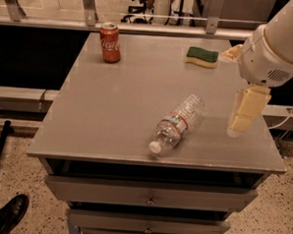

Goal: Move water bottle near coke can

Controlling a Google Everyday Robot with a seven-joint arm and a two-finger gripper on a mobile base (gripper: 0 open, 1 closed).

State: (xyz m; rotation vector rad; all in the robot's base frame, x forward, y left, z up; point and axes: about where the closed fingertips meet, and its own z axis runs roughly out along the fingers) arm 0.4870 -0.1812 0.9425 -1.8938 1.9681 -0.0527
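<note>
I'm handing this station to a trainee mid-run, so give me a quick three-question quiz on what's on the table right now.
1. True or false: the water bottle stands upright on the table.
2. Where is the coke can? A) far left corner, upright B) front right edge C) lying beside the bottle
3. Fill in: the gripper hangs over the table's right side, to the right of the bottle and apart from it; beyond it, at the far right, lies a green and yellow ____.
Key: 1 false, it lies on its side, cap toward the front edge. 2 A. 3 sponge.
</note>
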